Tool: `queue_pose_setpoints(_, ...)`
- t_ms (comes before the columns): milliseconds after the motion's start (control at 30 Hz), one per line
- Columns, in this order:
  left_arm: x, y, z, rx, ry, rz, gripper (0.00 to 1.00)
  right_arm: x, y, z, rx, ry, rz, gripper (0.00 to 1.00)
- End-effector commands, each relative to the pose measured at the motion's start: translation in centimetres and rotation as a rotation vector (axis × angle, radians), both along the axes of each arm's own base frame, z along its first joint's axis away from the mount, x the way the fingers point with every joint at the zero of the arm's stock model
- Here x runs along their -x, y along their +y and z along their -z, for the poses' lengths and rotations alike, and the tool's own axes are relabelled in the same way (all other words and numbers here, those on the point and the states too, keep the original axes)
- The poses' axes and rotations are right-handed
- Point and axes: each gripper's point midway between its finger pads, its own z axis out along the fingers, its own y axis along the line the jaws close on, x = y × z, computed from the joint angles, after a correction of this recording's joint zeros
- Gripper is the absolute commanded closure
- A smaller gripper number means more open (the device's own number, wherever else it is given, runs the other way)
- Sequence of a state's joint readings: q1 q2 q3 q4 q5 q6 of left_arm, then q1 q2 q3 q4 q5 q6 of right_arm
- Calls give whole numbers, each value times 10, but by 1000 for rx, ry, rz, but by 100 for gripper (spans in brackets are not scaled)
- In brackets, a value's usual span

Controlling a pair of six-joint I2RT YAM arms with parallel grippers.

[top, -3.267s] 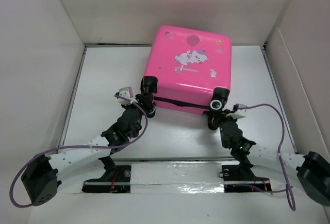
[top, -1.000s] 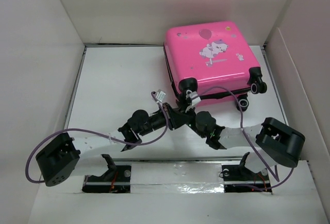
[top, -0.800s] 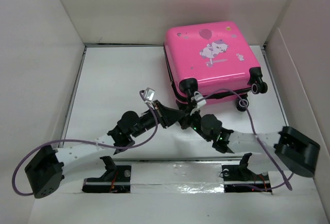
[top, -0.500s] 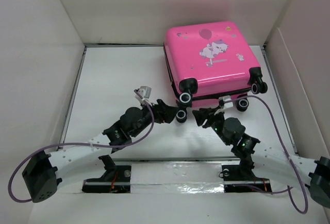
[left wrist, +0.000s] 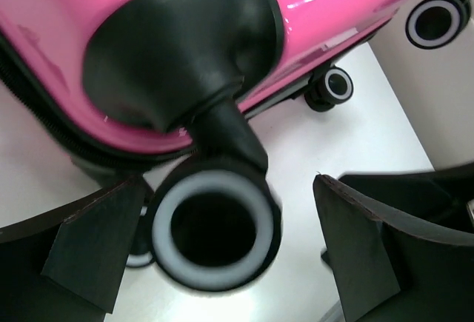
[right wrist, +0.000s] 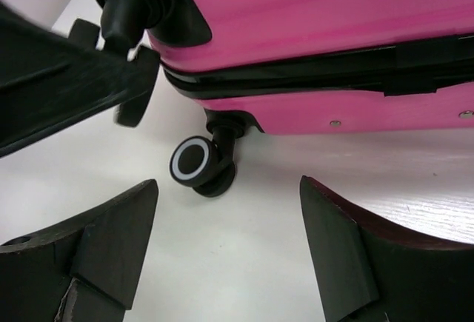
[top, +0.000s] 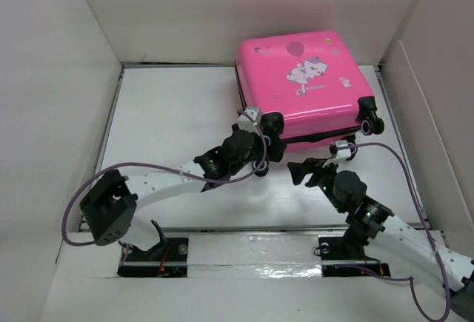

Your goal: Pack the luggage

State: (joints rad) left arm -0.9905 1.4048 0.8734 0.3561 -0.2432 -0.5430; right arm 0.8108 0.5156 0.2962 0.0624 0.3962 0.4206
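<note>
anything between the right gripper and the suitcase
Nothing visible does. The right gripper, jaws open, faces the near side of the pink suitcase; the left gripper straddles a corner wheel alongside.

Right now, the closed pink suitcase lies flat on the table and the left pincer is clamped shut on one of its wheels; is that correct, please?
Not quite: the left pincer is open, not clamped shut. In the left wrist view its fingers stand wide on either side of the wheel without touching it. The rest holds: the suitcase is closed and lies flat on the table.
</note>
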Motion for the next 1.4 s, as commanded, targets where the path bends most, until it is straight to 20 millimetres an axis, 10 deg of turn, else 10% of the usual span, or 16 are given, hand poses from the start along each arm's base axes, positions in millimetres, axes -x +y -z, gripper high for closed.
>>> queue_pose_setpoints(0, -19, -13, -9, 13, -21, 3, 3, 1, 0, -7, 13, -10, -19, 17)
queue_pose_setpoints(233, -29, -30, 1, 54, 3, 12, 18, 5, -5, -6, 16, -22, -16, 17)
queue_pose_setpoints(467, -40, -7, -11, 119, -43, -103, 100, 6, -8, -1, 22, -21, -14, 17)
queue_pose_setpoints(700, -41, 69, -38, 213, -113, -255, 100, 2, -22, 11, 64, 10, 57, 26)
queue_pose_setpoints(767, -39, 96, -46, 231, -131, -305, 100, -3, -29, 12, 72, 9, 98, 47)
queue_pose_setpoints(800, -38, 105, -47, 231, -132, -317, 100, -4, -30, 16, 72, 11, 109, 83)
queue_pose_setpoints(900, -41, 138, -55, 254, -153, -381, 100, -7, -27, 11, 48, -25, 99, 93)
queue_pose_setpoints(1000, -46, 155, -62, 301, -156, -382, 100, -7, -17, 4, 6, -66, 49, 87)
queue_pose_setpoints(1100, -44, 153, -73, 338, -167, -348, 100, -4, -20, 23, -22, 5, 77, 57)
queue_pose_setpoints(1367, -46, 154, -130, 437, -246, -314, 100, 2, -57, 27, -138, 46, 262, 40)
